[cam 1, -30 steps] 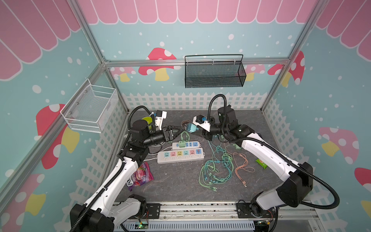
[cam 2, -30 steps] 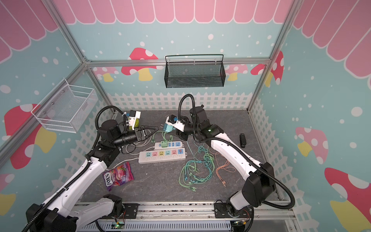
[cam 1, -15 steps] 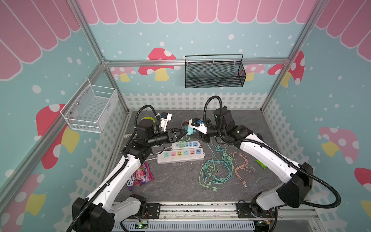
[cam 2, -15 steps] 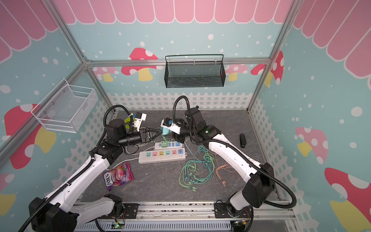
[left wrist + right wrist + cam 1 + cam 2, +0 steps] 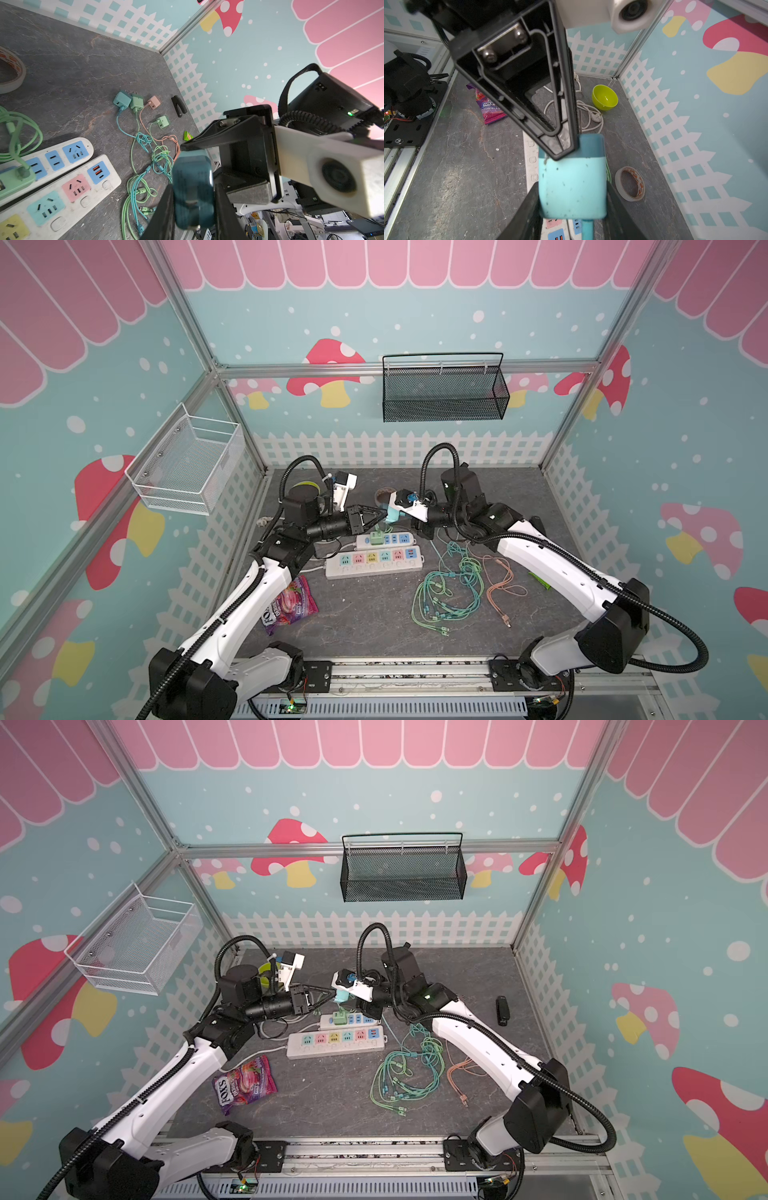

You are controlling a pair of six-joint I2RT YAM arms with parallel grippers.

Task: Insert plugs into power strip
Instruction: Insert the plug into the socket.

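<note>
In both top views our left jaws and right jaws meet tip to tip over the table's back middle, both clamped on the held teal plug (image 5: 392, 512), which hangs clear of the table just to the 12 o'clock side of the shorter power strip (image 5: 397, 538). A seated mint plug (image 5: 377, 537) fills that strip's 9 o'clock end, and the longer power strip (image 5: 374, 562) lies just beside it toward 6 o'clock. We find the widest bare table (image 5: 353, 626) at 6 o'clock, between the candy bag (image 5: 289, 608) and the cable tangle (image 5: 449, 589). In a top view the stapler (image 5: 503, 1010) lies near the 3 o'clock fence edge. In the left wrist view the held teal plug (image 5: 193, 187) sits pinched between our left jaws. Beyond it a loose teal plug (image 5: 121, 99), a loose mint plug (image 5: 136, 101), a salmon plug (image 5: 154, 102) and an outlying mint plug (image 5: 162, 122) crowd the fence corner beside the stapler (image 5: 178, 103). In the right wrist view the right jaws hug the held teal plug (image 5: 572, 182) while the left jaws nip its darker end. The bowl (image 5: 604, 99) and the tape roll (image 5: 630, 184) lie close to the fence.
</note>
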